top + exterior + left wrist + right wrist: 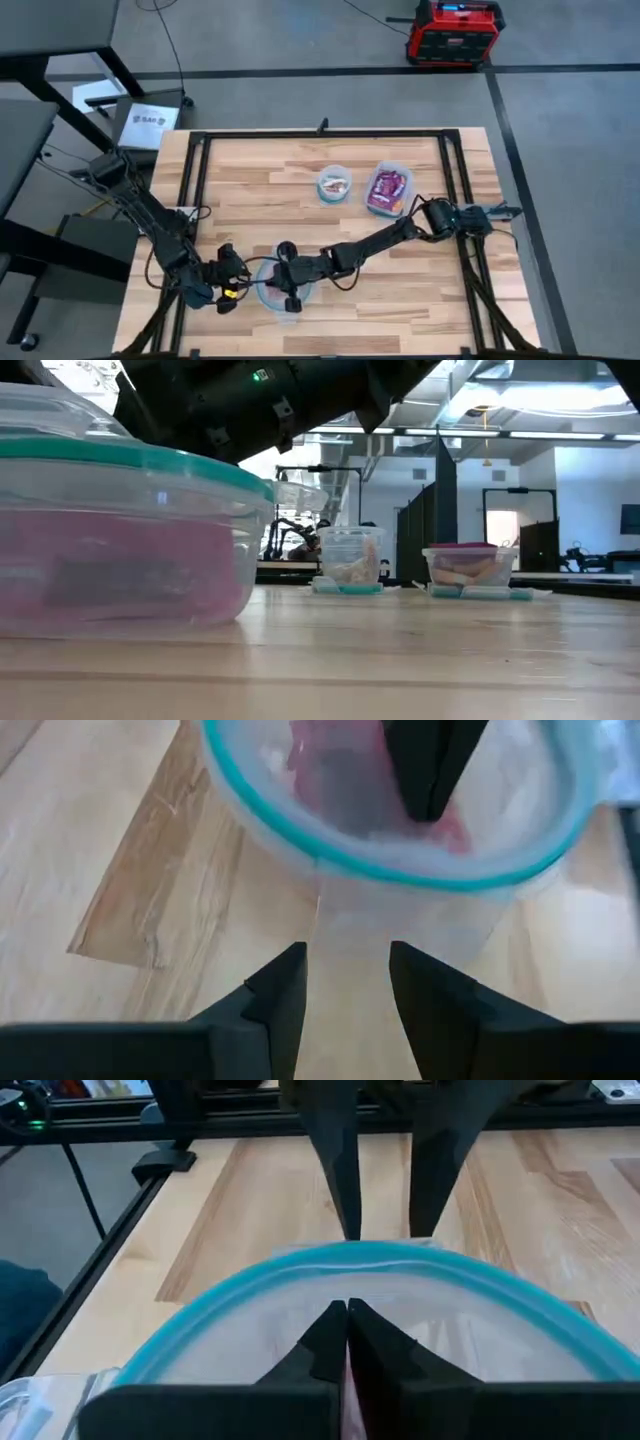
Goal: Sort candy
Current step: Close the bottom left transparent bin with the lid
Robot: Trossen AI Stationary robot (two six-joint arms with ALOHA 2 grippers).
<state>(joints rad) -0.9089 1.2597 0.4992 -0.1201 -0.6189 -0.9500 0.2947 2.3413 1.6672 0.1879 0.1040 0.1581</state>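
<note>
The right gripper [347, 1330] is down inside a clear, teal-rimmed tub [272, 292] at the near edge of the desk [400, 290], its fingers pressed together tip to tip. Whether anything is pinched between them cannot be told. Under and around its tips lies a pink-red mass of candy [330, 780], seen through the tub's wall in the left wrist and low views.

The left gripper [347, 982] is low over the desk just outside the same tub, on the side facing away from the right arm, its fingers spread with a gap between them and nothing held. The tub wall stands right in front of its tips, and the right gripper's dark fingers [432, 765] show beyond it, inside the rim.

Farther across the desk from both grippers stand two more clear containers: a round one [334, 185] with a few pale and reddish sweets inside, and beside it a rectangular one [389, 189] holding red and purple packets. In the low view each appears to rest on a teal lid.
</note>
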